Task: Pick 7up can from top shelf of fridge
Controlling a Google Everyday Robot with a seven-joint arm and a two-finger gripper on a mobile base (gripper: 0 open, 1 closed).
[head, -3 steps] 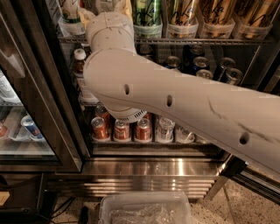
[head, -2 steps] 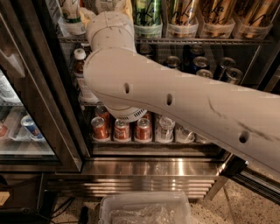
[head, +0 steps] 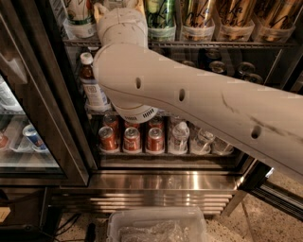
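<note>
Arm reaching into the fridge. The pincer sits at the top shelf, mostly behind the wrist; its state cannot be told. A can stands just left. Risk: the bulky wrist nudges the dark green can and topples it.

Arm comes in from lower rt, runs up-left across the view and bends at elbow. Forearm then goes approx. straight up to top edge. Hand is partly in view at that edge above the forearm.
</note>
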